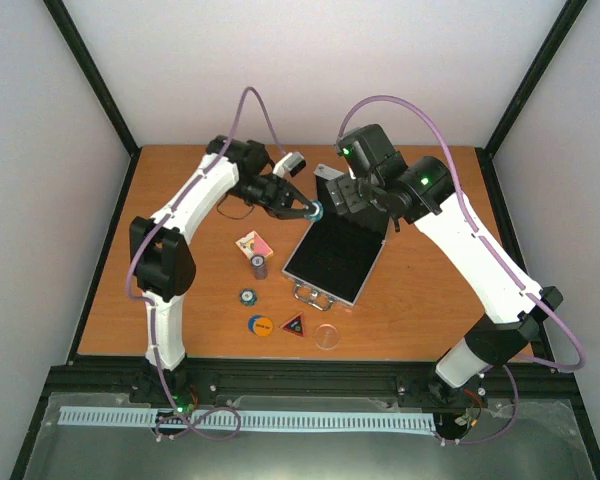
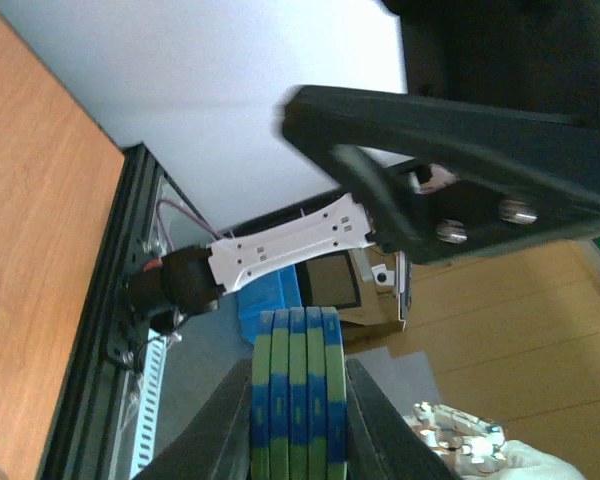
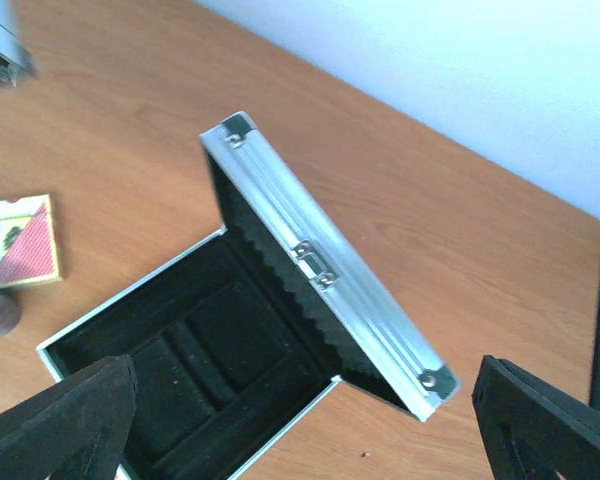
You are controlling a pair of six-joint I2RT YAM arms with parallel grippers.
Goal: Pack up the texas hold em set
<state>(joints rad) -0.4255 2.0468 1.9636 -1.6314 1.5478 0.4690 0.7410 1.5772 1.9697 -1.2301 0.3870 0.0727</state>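
The flat silver aluminium case (image 1: 330, 262) lay open, black lining showing. At its far-left corner the left gripper (image 2: 299, 420) clamped a stack of green-blue round chips (image 2: 298, 380). The right gripper (image 3: 305, 430) hovered above the case, jaws spread wide.

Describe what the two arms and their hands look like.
Both the left arm and the right arm have white shell links joined by black joint housings. A purple cable loops above each and runs down to its base. Small green lights glow on the right arm's upper joints. The left hand and right hand are black, with broad, flat, matte fingers.
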